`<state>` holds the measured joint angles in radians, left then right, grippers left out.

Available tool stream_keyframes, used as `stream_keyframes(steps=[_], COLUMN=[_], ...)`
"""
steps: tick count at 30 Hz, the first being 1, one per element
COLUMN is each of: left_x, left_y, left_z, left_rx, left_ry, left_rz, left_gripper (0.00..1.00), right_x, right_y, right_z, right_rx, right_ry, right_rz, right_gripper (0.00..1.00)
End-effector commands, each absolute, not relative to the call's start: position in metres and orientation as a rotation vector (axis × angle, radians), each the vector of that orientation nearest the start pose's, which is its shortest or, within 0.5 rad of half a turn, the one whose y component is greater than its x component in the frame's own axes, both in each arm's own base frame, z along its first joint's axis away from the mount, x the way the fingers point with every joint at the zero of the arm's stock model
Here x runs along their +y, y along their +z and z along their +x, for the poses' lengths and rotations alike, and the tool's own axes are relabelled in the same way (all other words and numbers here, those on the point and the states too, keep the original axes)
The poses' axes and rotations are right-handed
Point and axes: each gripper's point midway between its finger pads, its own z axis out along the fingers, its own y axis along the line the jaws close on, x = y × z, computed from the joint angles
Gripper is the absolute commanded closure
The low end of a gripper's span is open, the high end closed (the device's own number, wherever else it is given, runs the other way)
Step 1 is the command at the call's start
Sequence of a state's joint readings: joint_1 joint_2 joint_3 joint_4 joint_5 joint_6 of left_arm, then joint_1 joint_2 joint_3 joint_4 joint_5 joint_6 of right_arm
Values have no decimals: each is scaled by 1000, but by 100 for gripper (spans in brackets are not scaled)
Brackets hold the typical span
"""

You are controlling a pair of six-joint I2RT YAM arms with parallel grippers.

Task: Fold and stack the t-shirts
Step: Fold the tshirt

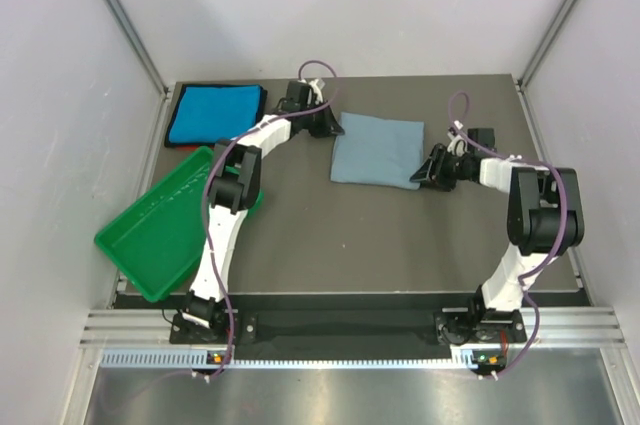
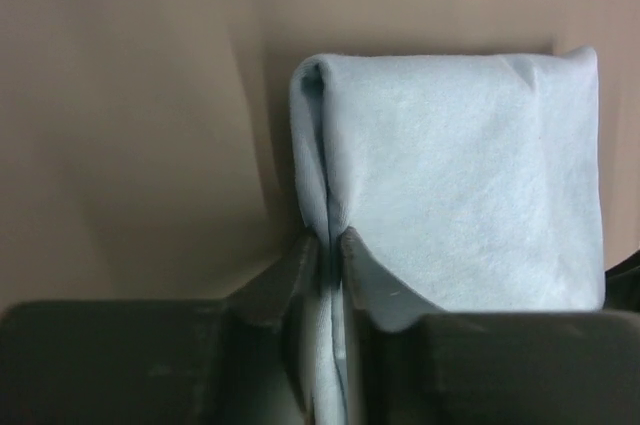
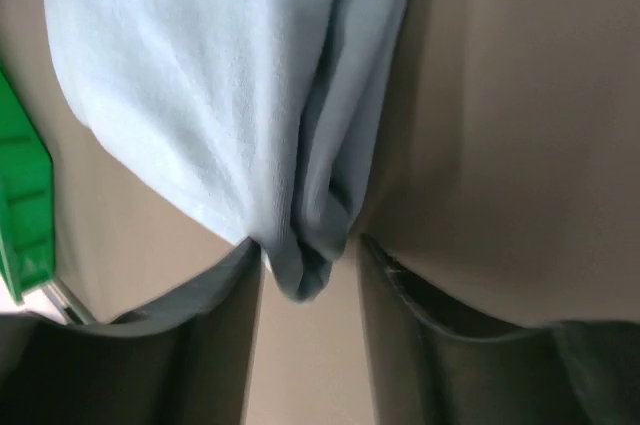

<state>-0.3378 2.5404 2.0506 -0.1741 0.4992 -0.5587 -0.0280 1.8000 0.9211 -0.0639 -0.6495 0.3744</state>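
the grey-blue t-shirt point(image 1: 376, 150) lies folded into a flat rectangle on the bench point(image 1: 330, 235), a little above the middle of the overhead frame. the turquoise t-shirt point(image 1: 215, 113) sits folded in the upper left corner, well apart from it, just above the green tray point(image 1: 165, 225). the left tool point(image 2: 331, 250) is at the grey-blue shirt's upper left corner and is clenched on a thin fold of its edge; its wrist view shows the cloth rising from between the jaws. the right tool point(image 3: 308, 255) is at the shirt's lower right corner, its jaws open around a thicker bunch of the same cloth without gripping it. this is light, limp fabric, so it will likely sag and drape wherever it is not held. the layers could slide apart or the fold could fall open if it is lifted by one point. opposite corners, through all layers, look like the sound places to take it. the thin pinch on the left could slip.
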Motion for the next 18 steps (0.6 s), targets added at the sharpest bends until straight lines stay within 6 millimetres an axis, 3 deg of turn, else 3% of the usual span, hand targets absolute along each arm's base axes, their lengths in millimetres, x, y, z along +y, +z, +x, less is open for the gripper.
stream_keyframes(steps=[1,2,3,6,9,10,11,12,13,15,16,18], left_x=[-270,-269,-267,-261,-263,-267,-273,-278,-293,-311,-328,-345], left_y=[84,96,113,141,161,165,162,173,165,176,165,167], left_z=[583,585,586,582,570,564,557,550,532,517,497,484], left_rx=[2273,2255,2233,2207,2200,2200,2203,2192,2217,2182,2213,2183], left_ry=[-922,-920,-910,-890,-913,-944,-975,-1019,-1089,-1163,-1217,-1298], left_rz=[-51,-48,-48,-38,-18,-4,13,14,50,98,136,173], left_gripper=[78,74,71,61,60,60,60,61,62,62,62,63], right_x=[97,93,91,88,93,97,106,110,114,121,121,124], right_y=[68,79,84,102,122,127,134,137,137,134,132,118], right_z=[387,394,388,392,404,408,413,419,423,433,437,448], right_rx=[2464,2454,2477,2491,2464,2442,2416,2396,2388,2358,2352,2341], right_ry=[839,801,786,770,810,843,923,951,977,1049,1056,1089], right_rz=[233,240,249,234,185,162,128,111,88,46,45,31], right_gripper=[52,50,48,46,62,74,80,84,88,89,89,89])
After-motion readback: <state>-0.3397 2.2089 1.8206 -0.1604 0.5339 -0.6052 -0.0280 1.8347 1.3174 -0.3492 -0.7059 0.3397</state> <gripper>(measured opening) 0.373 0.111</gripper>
